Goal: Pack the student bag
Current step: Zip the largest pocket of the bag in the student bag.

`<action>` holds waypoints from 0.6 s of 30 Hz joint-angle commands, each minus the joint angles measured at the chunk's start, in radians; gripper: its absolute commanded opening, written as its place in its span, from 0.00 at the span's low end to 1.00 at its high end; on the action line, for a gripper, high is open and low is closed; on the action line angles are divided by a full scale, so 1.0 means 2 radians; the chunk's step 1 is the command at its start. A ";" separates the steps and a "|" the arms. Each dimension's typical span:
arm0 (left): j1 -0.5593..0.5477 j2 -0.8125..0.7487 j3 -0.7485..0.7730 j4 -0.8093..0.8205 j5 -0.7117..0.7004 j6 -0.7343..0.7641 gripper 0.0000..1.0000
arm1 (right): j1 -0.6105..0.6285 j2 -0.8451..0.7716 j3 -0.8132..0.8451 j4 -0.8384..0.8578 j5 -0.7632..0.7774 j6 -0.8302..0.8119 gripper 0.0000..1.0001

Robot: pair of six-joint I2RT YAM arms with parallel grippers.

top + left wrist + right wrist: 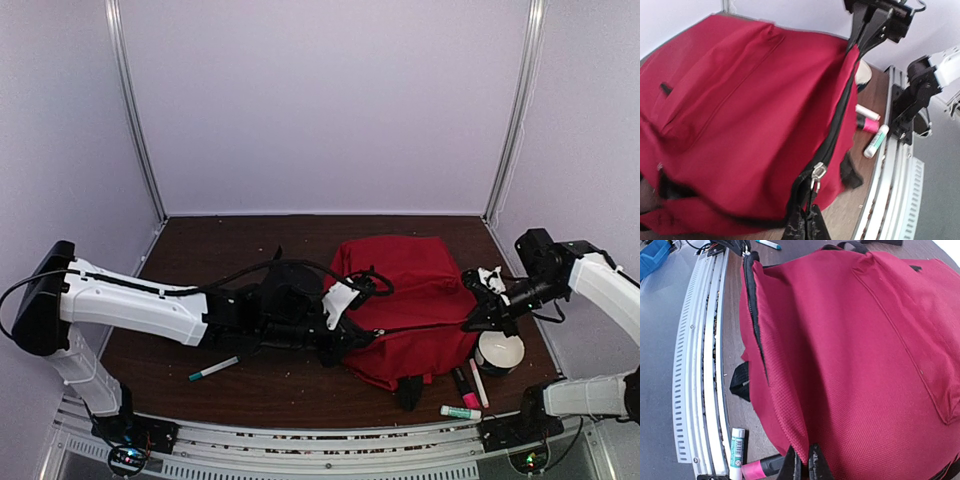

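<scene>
The bag (740, 125) runs off the left and lower edges of the left wrist view; its interior shows nowhere. Each wrist view crops its own hand, left hand (805, 227) and right hand (805, 465), at the lower edge. The marker (757, 470) is partly hidden; the tube (737, 447) label is unreadable.

The top view was dim and soft. Even light laid a lilac tint on the walls (320, 100) and left only faint shadows on the table (200, 250), where black arm parts merged into the dark wood. The left wrist view was brighter but smeared: the bag (740, 115) looked blurred, the left gripper (805, 225) was an unfocused dark mass, and the wall behind was washed out. The right wrist view was sharpest, showing the bag's weave. There the rail (690, 365) bowed with lens distortion, and glare whitened the top right corner.
</scene>
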 commanded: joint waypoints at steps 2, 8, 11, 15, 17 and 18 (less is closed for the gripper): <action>0.029 -0.054 -0.046 -0.084 -0.052 0.002 0.00 | -0.064 0.004 -0.006 -0.004 0.181 -0.010 0.00; 0.052 -0.084 -0.083 -0.091 -0.062 0.011 0.00 | -0.084 0.041 0.026 0.045 0.223 0.052 0.00; 0.052 -0.082 -0.066 -0.085 -0.026 0.016 0.00 | -0.069 0.022 0.058 -0.037 0.144 0.007 0.29; 0.050 -0.096 -0.091 0.014 0.024 0.026 0.00 | 0.060 -0.026 0.068 -0.028 0.082 0.073 0.65; 0.049 -0.098 -0.103 0.054 0.034 0.027 0.00 | 0.134 -0.021 0.070 0.021 0.076 0.140 0.70; 0.049 -0.095 -0.102 0.065 0.039 0.028 0.00 | 0.166 -0.009 0.075 0.043 0.076 0.170 0.70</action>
